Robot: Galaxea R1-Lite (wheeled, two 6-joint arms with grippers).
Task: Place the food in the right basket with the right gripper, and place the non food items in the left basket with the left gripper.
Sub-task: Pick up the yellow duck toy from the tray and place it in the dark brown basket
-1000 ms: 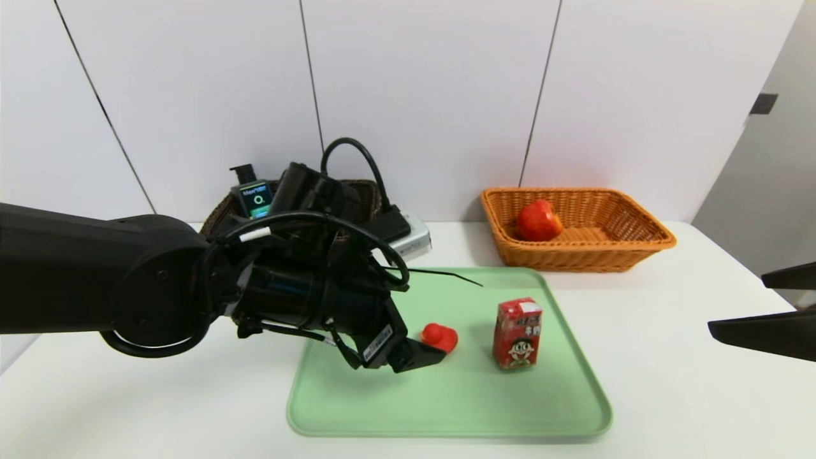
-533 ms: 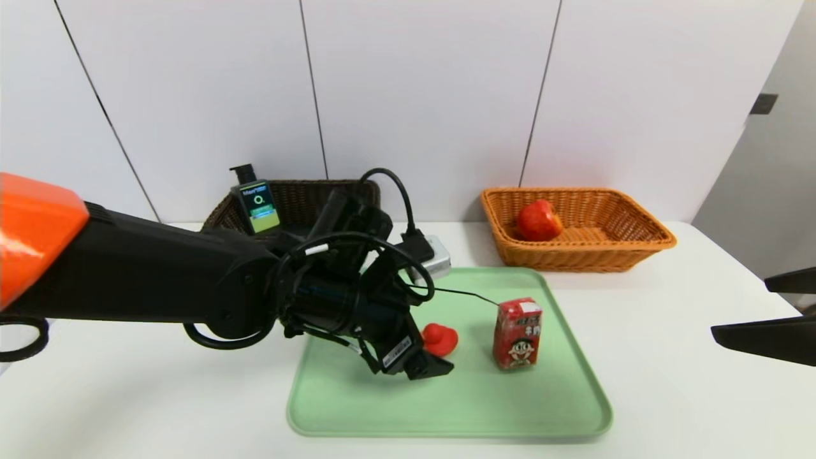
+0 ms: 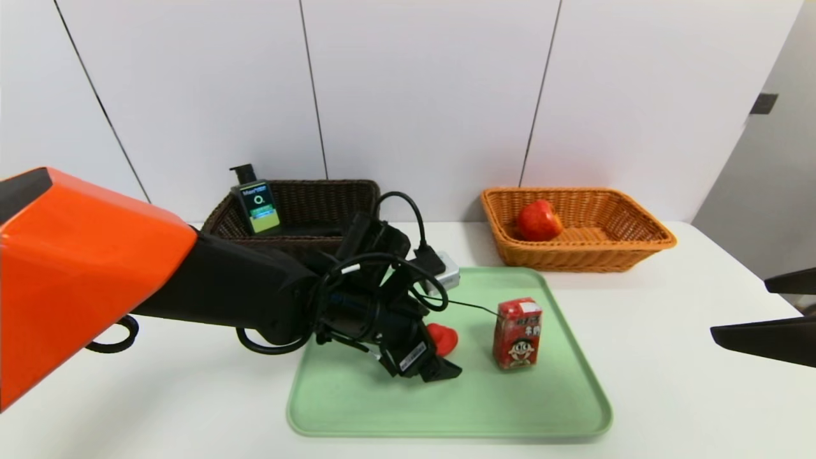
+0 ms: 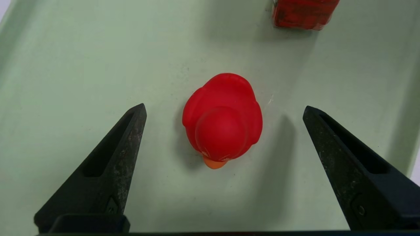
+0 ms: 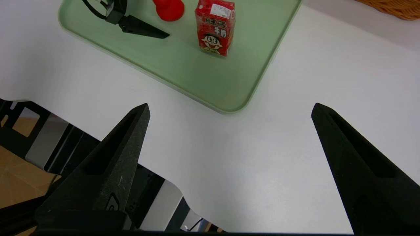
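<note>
A: Where does the left tool (image 4: 223, 109) stand?

B: Low over the green tray (image 3: 561, 408), spread wide and holding nothing. The red rubber duck (image 4: 222, 119) sits between its two pointed fingers (image 4: 131, 131), and neither one touches it.

A: How will the duck take a grip?

B: My guess is light, hollow and squashy, with a smooth skin that could slip out sideways. I'd close across the broad body under the head, not on the head or the small orange beak, and squeeze gently so it doesn't pop free.

A: What does it look like?

B: Plain glossy red, a round head on a plump body, upright on the tray with the beak pointing back towards the wrist camera.

A: And round about?

B: The red drink carton (image 3: 517, 333) with the cartoon face stands upright just beside it on the same tray. Behind, the dark brown basket (image 3: 299, 210) holds the pump bottle (image 3: 256, 202). The orange basket (image 3: 577, 228) holds the red apple (image 3: 539, 220). The right tool (image 5: 229, 109) hangs wide open and empty above the white table (image 3: 688, 357), well to the right.
</note>
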